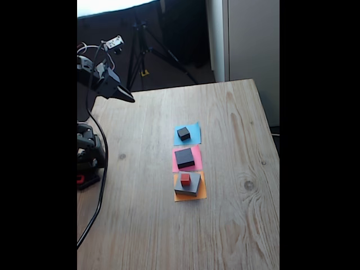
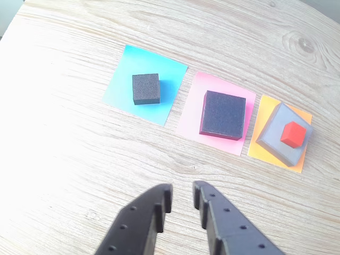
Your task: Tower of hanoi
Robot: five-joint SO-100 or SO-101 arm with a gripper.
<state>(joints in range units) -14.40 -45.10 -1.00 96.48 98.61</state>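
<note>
The gripper [image 2: 182, 192] hangs above the wooden table [image 2: 64, 159] with nothing between its two black fingers, which stand slightly apart with a narrow gap at the tips; in the wrist view it enters from the bottom edge, and its lower part is cut off there. In the fixed view the gripper [image 1: 128, 97] sits high at the left, well apart from the blocks, its jaws too dark to make out. Going left to right in the wrist view, a small dark block [image 2: 146, 88] rests on the blue paper square [image 2: 119, 87], a larger black block [image 2: 223, 113] rests on the pink paper square [image 2: 188, 119], and a grey block [image 2: 276, 141] lies turned at an angle on the orange paper square [image 2: 257, 149], with the tiny red cube [image 2: 292, 134] sitting on top of it. The three papers lie just beside one another in a row. The grey block covers much of the orange paper.
</note>
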